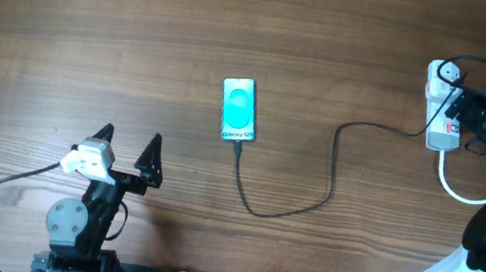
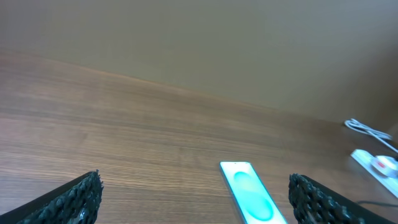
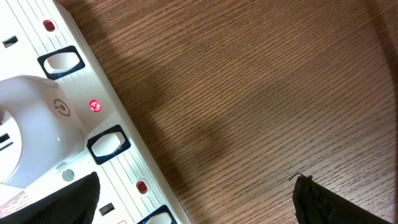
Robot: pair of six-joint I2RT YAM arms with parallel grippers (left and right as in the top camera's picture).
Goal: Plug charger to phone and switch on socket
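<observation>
The right claw [image 1: 464, 113] hangs over the power strip [image 1: 440, 108] at the table's [image 1: 96, 18] far right edge. Its jaws are spread wide and grip nothing. In the wrist view the right claw [image 3: 189, 202] has one dark, ribbed fingertip [image 3: 59, 202] in front of the strip's edge, and I cannot tell whether it touches. The other fingertip is over bare wood.

The power strip [image 3: 118, 118] is white and long, with rocker switches [image 3: 61, 62] in black frames. A small red lamp [image 3: 94, 106] glows beside a power symbol, and a rounded white plug block [image 3: 31, 134] sits in one outlet. A thick white cord [image 1: 453, 187] curves away from the strip's near end.

A thin black cable [image 1: 332, 173] leaves the strip's side, bends down, loops low across the wood and rises to meet the near end of the phone [image 1: 238, 109]. The phone lies flat near the middle of the table with its screen bright cyan. The joint is too small to judge.

The right arm reaches up from the near right corner, bent at the elbow.

The left claw [image 1: 128, 143] is low on the left, well apart from the phone, with its jaws wide and empty. Its short arm is folded close to its base.
</observation>
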